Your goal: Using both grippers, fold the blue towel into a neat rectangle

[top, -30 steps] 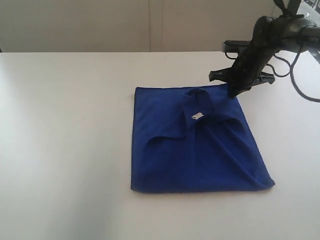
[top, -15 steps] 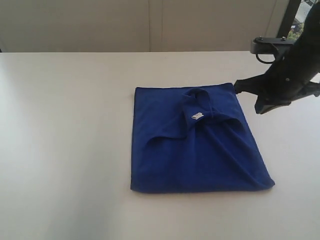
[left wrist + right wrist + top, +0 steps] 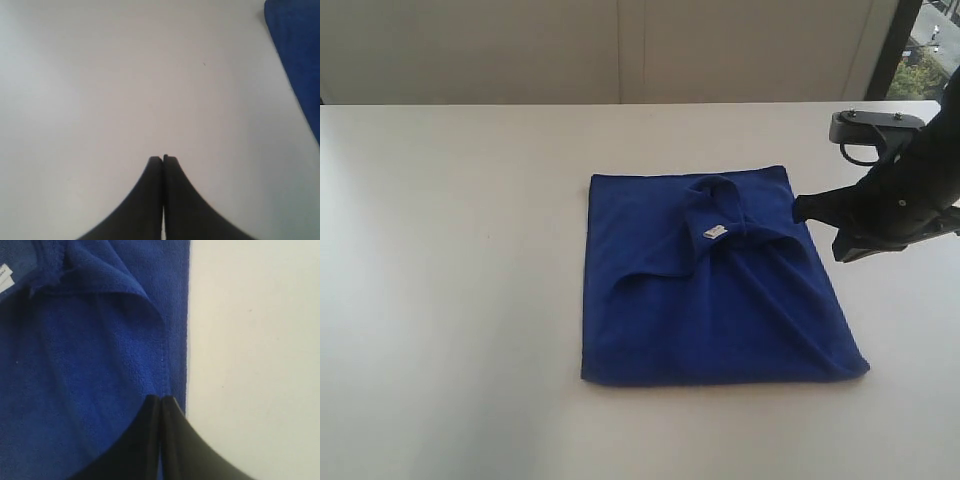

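Blue towel, deep royal blue, lying flat on the white desk a little right of centre. It is folded to a rough four-sided shape. The left and near edges are straight, and the right edge slants outward toward the near corner. An upper layer crosses it in diagonal creases that gather into a small raised hump near the far edge. A white tag sits on that hump. The right wrist view shows a plush nap and a curled fold edge.

Right hand: fingers pressed together, tips raised above the desk by the middle of the towel's right edge, no cloth seen between them.

Left hand: fingers closed on nothing, over bare desk, well apart from the towel's edge.
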